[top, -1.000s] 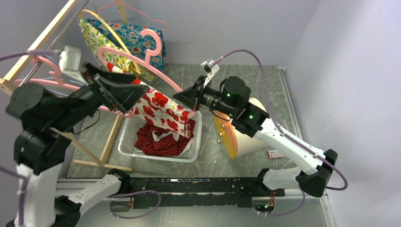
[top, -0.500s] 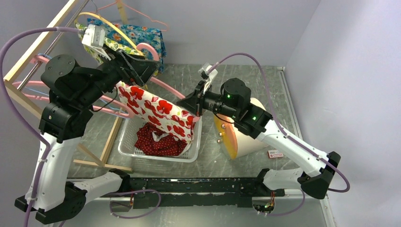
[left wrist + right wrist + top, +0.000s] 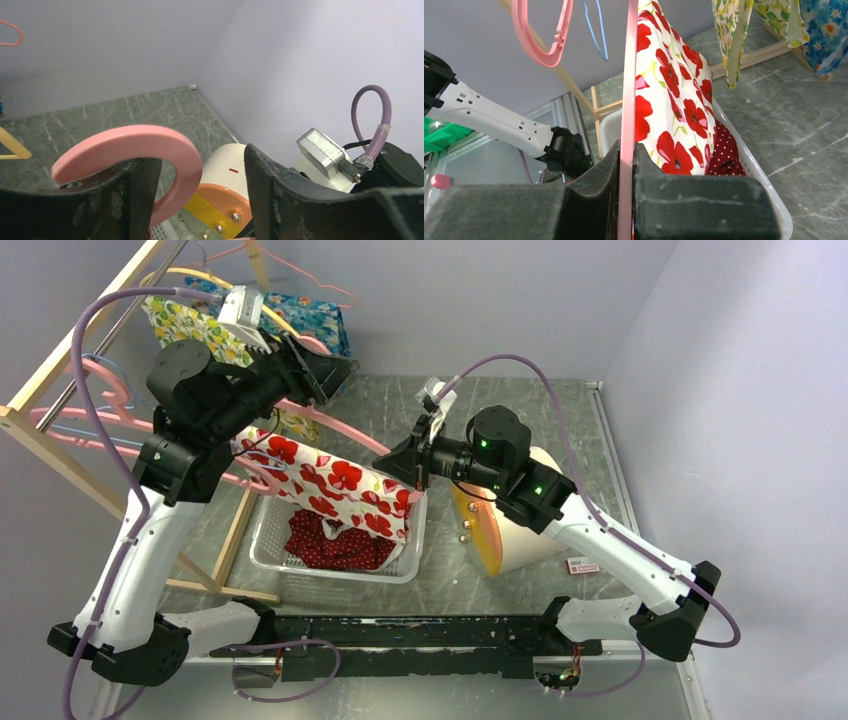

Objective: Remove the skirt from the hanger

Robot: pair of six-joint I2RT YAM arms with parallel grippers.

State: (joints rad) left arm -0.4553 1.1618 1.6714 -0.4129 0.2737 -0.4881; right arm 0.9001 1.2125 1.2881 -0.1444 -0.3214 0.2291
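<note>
The skirt (image 3: pixel 330 485), white with red poppies, hangs from a pink hanger (image 3: pixel 345 430) over the basket. My right gripper (image 3: pixel 397 457) is shut on the hanger's right end; in the right wrist view the pink bar (image 3: pixel 628 100) runs up out of the closed gripper (image 3: pixel 628 150), with the skirt (image 3: pixel 669 95) draped to its right. My left gripper (image 3: pixel 335 368) is raised at the hanger's hook. In the left wrist view the gripper (image 3: pixel 200 167) is open, and the pink hook (image 3: pixel 150 142) curves against the left finger (image 3: pixel 135 195).
A white basket (image 3: pixel 262 540) below holds a dark red dotted garment (image 3: pixel 335 542). A wooden rack (image 3: pixel 60 350) at the left carries floral garments (image 3: pixel 300 325) and spare pink hangers (image 3: pixel 90 420). An orange and white object (image 3: pixel 485 525) stands right of the basket.
My left arm has swung forward and to the right, from the skirt's left edge to the hanger's hook. The skirt now hangs flatter and lower. The right gripper has kept its grip.
</note>
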